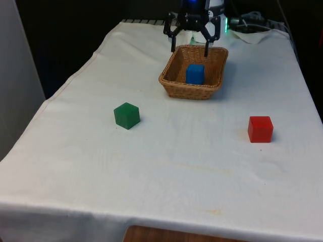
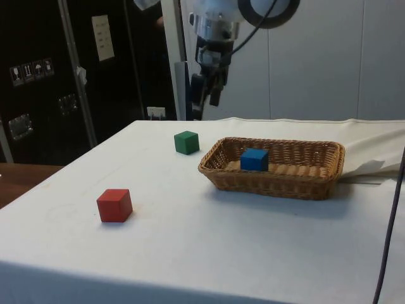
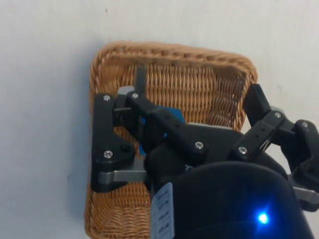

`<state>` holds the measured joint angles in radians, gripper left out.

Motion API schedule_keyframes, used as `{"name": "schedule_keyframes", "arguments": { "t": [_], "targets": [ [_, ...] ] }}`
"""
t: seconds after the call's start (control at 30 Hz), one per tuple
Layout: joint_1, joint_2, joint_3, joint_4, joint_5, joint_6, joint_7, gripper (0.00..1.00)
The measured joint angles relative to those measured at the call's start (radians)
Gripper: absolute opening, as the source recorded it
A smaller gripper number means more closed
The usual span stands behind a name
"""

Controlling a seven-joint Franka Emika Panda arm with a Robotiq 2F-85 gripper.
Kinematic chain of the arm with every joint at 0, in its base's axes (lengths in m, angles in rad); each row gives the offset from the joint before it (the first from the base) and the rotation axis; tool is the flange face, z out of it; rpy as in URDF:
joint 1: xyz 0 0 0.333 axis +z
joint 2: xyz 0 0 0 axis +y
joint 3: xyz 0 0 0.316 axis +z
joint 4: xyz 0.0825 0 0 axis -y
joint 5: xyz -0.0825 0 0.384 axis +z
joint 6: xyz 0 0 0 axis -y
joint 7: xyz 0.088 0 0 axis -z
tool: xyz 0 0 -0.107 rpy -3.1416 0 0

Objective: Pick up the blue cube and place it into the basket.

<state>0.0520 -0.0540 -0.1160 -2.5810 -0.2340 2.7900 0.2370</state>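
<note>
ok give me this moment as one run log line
blue cube: in basket | gripper: open, empty, above basket | green cube, red cube: on cloth

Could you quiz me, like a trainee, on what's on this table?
1. True or false: the blue cube lies inside the basket.
2. Which cube sits nearer the basket: A) the green cube, B) the red cube?
3. Fill in: the gripper hangs above the basket with its fingers ____.

Key: 1 true; 2 A, as the side view shows most clearly; 3 open, holding nothing.
</note>
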Motion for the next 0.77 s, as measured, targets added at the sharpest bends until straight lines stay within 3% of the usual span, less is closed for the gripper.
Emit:
{"name": "schedule_keyframes", "arguments": {
  "t": [0.43, 0.77],
  "targets": [
    [0.001, 0.058, 0.015, 0.141, 0.088, -0.06, -0.051, 1.0],
    [0.001, 0.089, 0.018, 0.181, 0.11, -0.067, -0.063, 1.0]
  ]
}}
